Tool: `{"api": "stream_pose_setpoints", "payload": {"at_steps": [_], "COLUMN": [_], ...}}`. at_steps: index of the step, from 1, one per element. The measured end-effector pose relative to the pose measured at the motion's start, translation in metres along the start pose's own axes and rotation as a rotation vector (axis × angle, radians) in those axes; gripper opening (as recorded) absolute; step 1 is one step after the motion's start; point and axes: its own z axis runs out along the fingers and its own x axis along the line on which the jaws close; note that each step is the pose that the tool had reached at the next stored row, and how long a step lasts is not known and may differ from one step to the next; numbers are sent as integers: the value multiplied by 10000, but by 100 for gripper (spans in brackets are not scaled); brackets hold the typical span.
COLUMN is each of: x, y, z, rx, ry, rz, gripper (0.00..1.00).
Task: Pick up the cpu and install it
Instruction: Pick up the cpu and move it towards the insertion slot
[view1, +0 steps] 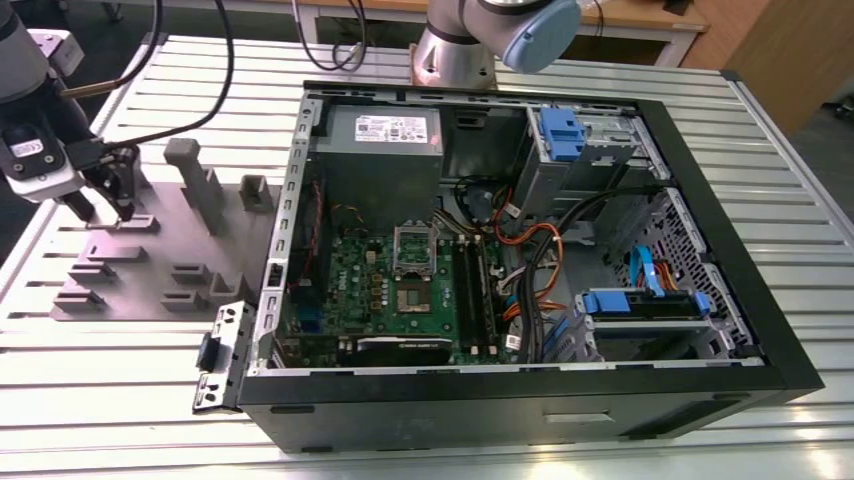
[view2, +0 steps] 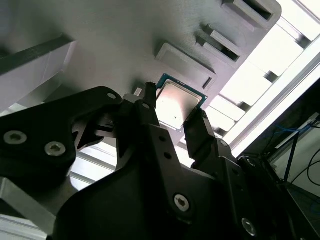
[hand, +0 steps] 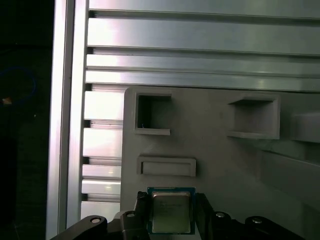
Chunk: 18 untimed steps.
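Observation:
The cpu (view2: 177, 104), a small square chip with a dull silver top and a green rim, sits between my two black fingers in both wrist views, cpu (hand: 171, 211). My gripper (view2: 174, 107) is shut on it, one finger against each of two opposite edges. In the exterior view the gripper (view1: 104, 212) stands at the far corner of the grey plastic tray (view1: 147, 270), on the exterior view's left. I cannot tell whether the chip rests on the tray or hangs just above it. The green motherboard (view1: 387, 275) with its metal socket frame (view1: 414, 247) lies inside the open computer case (view1: 534, 390).
The tray (hand: 215, 145) carries several raised blocks and square pockets (hand: 152, 114) close to the fingers. The case's black walls rise to the exterior view's right of the tray. Cables, drive bays and a power supply (view1: 383, 135) crowd the case. The arm's base (view1: 461, 55) stands behind.

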Motion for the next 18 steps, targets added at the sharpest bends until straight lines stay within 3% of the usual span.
{"api": "stream_pose_setpoints", "payload": {"at_steps": [18], "x": [0], "y": [1], "z": [-100], "rx": [0], "ry": [0], "rz": [0], "gripper": [47]}}
